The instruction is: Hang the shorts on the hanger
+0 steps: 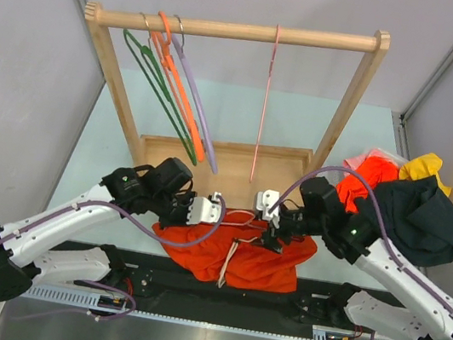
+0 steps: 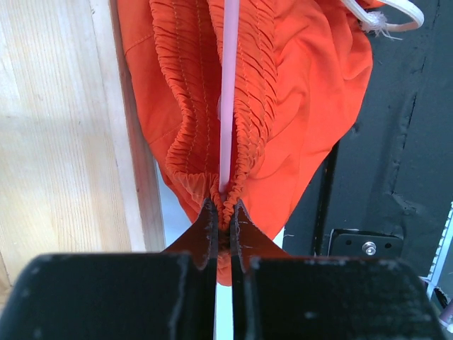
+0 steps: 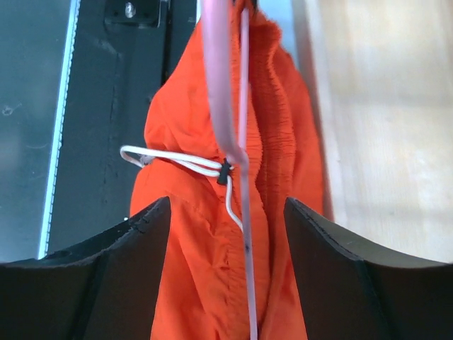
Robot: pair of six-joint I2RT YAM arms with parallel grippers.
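Waistband of the shorts sits gathered along the pink hanger, with the garment bunched at the table's near edge between both arms. Left gripper pinches waistband and wire together. Right gripper stands wide, straddling both and holding nothing. Likely best: right grips the waistband further along and spreads it evenly, clear of the drawstring.

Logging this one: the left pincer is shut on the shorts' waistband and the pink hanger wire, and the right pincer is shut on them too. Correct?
Not quite. The right pincer is open, straddling the shorts and hanger wire, as the right wrist view shows. The left pincer is shut on them.
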